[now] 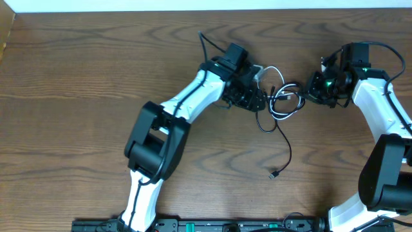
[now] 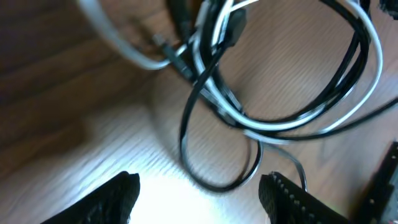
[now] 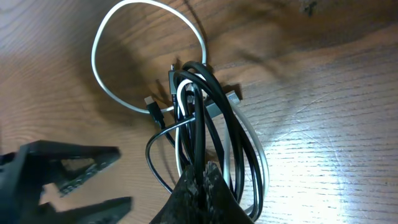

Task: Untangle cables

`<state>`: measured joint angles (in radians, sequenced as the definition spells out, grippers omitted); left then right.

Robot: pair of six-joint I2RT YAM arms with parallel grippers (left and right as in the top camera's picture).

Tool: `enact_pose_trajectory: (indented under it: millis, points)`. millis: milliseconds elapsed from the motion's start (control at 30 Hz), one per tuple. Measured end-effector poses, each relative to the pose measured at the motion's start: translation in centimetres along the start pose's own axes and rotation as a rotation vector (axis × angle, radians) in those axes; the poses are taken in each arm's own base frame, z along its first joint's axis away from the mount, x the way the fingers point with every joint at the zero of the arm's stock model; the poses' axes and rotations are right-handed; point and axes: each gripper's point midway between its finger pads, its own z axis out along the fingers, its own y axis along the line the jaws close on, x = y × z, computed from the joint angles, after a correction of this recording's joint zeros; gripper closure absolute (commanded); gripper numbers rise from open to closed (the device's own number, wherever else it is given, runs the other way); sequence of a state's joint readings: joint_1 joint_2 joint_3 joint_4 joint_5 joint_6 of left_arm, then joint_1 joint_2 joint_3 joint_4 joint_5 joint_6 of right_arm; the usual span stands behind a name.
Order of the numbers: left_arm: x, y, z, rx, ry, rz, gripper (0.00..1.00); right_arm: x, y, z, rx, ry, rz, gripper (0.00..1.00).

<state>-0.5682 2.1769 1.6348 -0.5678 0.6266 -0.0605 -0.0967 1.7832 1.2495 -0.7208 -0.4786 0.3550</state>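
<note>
The cables (image 1: pixel 283 103), one black and one white, lie tangled near the middle of the table (image 1: pixel 77 96), between both arms. The right gripper (image 3: pixel 200 180) is clenched on the bundle. The left gripper (image 2: pixel 199 196) is released, its fingers (image 2: pixel 118 199) spread over a black loop. One black end trails toward the near side.

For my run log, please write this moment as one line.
left pincer: open beside cables | right pincer: shut on cables | cables: black and white, tangled on table
</note>
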Motion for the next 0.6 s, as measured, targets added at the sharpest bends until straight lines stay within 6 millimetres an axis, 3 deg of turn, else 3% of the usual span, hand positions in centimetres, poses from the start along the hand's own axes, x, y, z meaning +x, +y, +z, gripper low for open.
enact_pose_trajectory:
  millis: [67,200,400,600]
  points:
    - [-0.1,-0.8,1.2,0.011,-0.002,0.028,0.45,0.0,0.0,0.0,0.001,0.001,0.001,0.99]
    - [0.5,-2.1,2.9,0.017,0.016,0.055,0.48,0.0,-0.1,0.0,0.003,0.001,0.001,0.99]
    - [0.8,-0.2,4.6,-0.071,0.023,0.051,0.56,0.0,-0.1,0.0,0.005,0.0,0.001,0.99]
    - [0.0,1.1,4.5,-0.16,-0.015,0.065,0.56,0.0,-0.2,0.0,0.009,-0.001,0.001,0.99]
